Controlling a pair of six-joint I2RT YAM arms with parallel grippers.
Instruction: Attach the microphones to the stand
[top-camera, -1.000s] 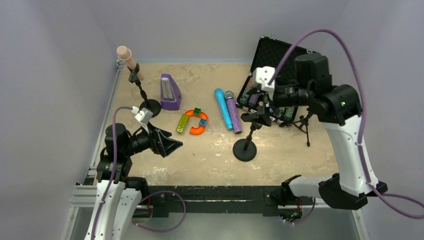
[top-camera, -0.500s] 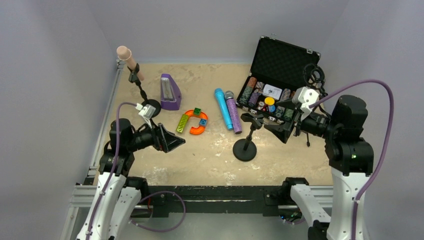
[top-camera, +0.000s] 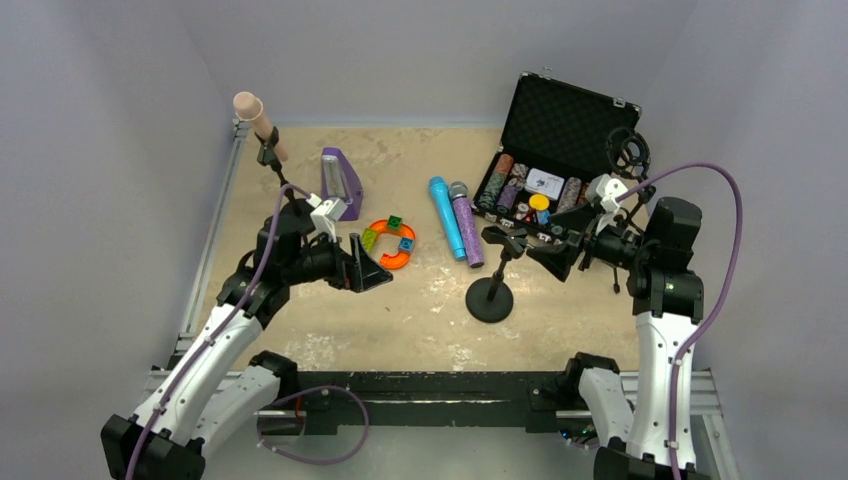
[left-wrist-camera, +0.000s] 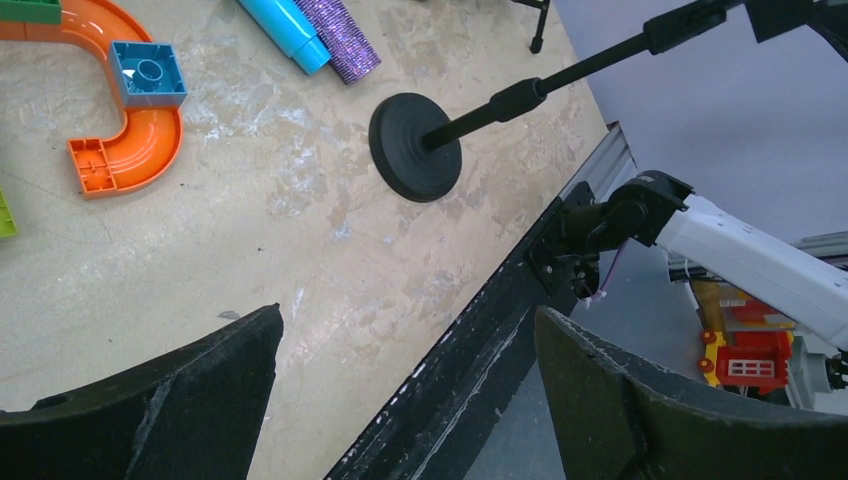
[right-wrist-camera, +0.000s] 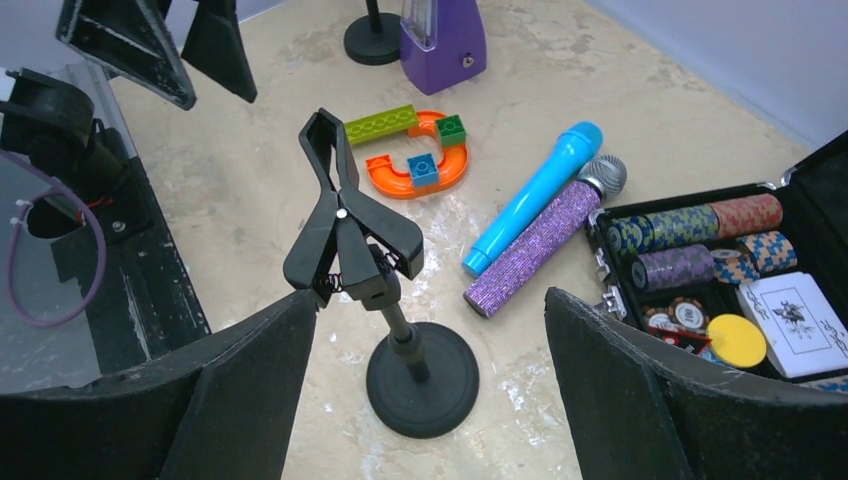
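Left pincer (top-camera: 372, 268) and right pincer (top-camera: 548, 262), both agape.

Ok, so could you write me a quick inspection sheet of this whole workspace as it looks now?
Surface: beige tabletop, scuffed and patchy.
Job's things: pink-beige microphone clipped in the far-left stand; blue microphone and glittery purple microphone lying side by side; centre stand upright, its clip empty.
Clutter: purple metronome; orange toy track with bricks; open poker chip case; black ring mount on a small tripod.
Grippers: left gripper and right gripper both open, holding nothing.
Cables: left purple cable and right purple cable, one looping off each arm.
Surroundings: plain grey walls; metal rail along the near edge.
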